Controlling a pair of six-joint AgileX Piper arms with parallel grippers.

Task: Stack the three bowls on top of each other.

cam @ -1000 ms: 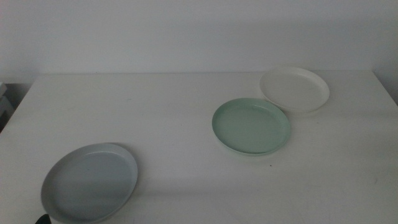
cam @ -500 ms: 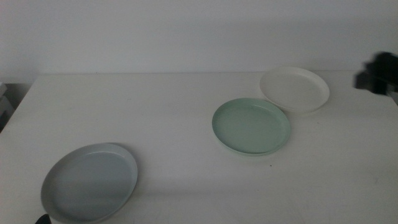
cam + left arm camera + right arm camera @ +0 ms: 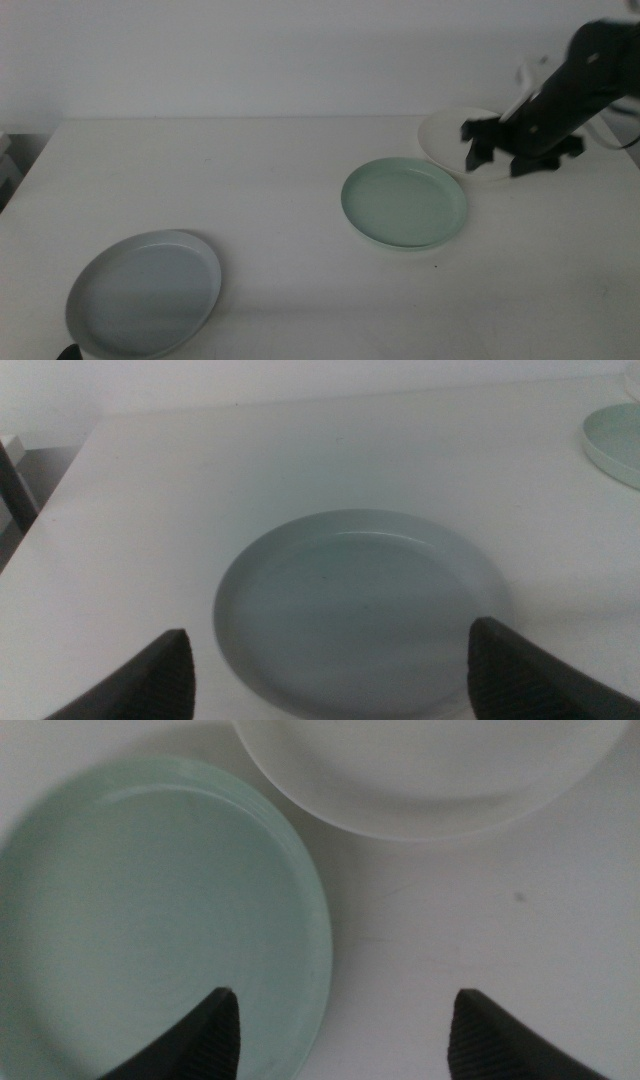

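Three bowls lie apart on the white table (image 3: 250,170). The pale grey-blue bowl (image 3: 145,293) is at the front left, the mint green bowl (image 3: 404,203) right of centre, the white bowl (image 3: 445,135) behind it to the right, their rims close together. My right gripper (image 3: 505,150) is open and empty above the white bowl's near part. Its wrist view shows the mint bowl (image 3: 150,920), the white bowl (image 3: 420,770) and bare table under the gripper (image 3: 345,991). My left gripper (image 3: 329,627) is open and empty at the front left, in front of the grey-blue bowl (image 3: 350,600).
A white wall stands behind the table. A dark object (image 3: 5,165) sits off the table's left edge. The left gripper shows only as a dark tip (image 3: 68,352) at the bottom edge of the middle view.
My right arm has come in from the right edge and moved left to hang over the white bowl. The three bowls and the left gripper have not moved.
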